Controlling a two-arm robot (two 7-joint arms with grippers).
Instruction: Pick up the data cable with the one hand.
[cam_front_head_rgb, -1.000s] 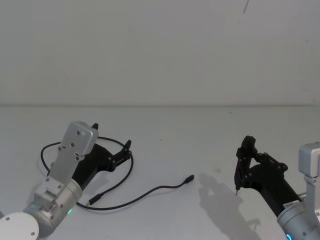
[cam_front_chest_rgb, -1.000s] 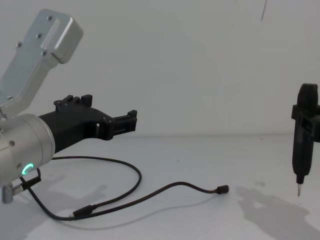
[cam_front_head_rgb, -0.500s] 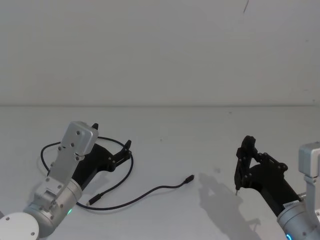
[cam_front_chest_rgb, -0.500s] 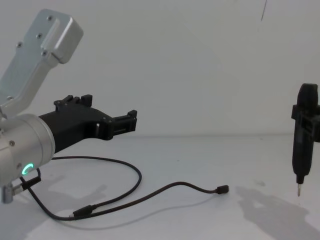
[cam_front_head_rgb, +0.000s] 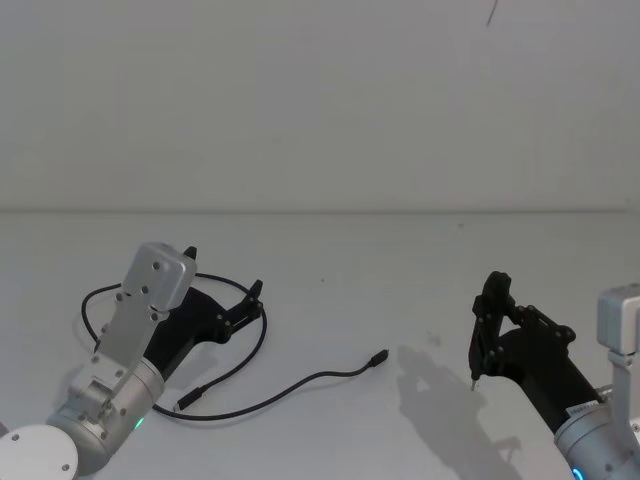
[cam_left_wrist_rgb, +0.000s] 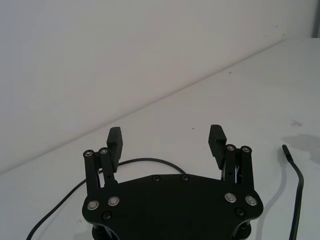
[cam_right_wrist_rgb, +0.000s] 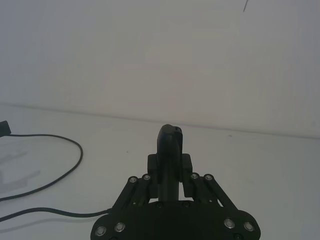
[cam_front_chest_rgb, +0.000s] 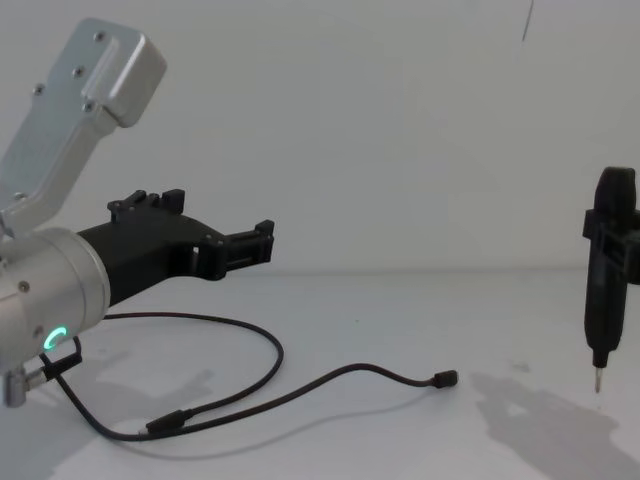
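Matte white worktop (cam_front_head_rgb: 350, 270), plain white wall (cam_front_head_rgb: 320, 100). Thin black data cable (cam_front_head_rgb: 380, 357) loops lower left. Angular screwed left gripper (cam_left_wrist_rgb: 166, 136) spread wide above it. Right gripper (cam_right_wrist_rgb: 170, 176) clamps slim pen-shaped tool (cam_front_chest_rgb: 606, 280).

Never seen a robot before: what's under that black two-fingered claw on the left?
A loop of the thin black cable lies on the white table below the open left gripper. In the head view, the silver arm covers part of that loop.

R gripper (cam_right_wrist_rgb: 170, 169) clamps pen tool (cam_right_wrist_rgb: 170, 140).
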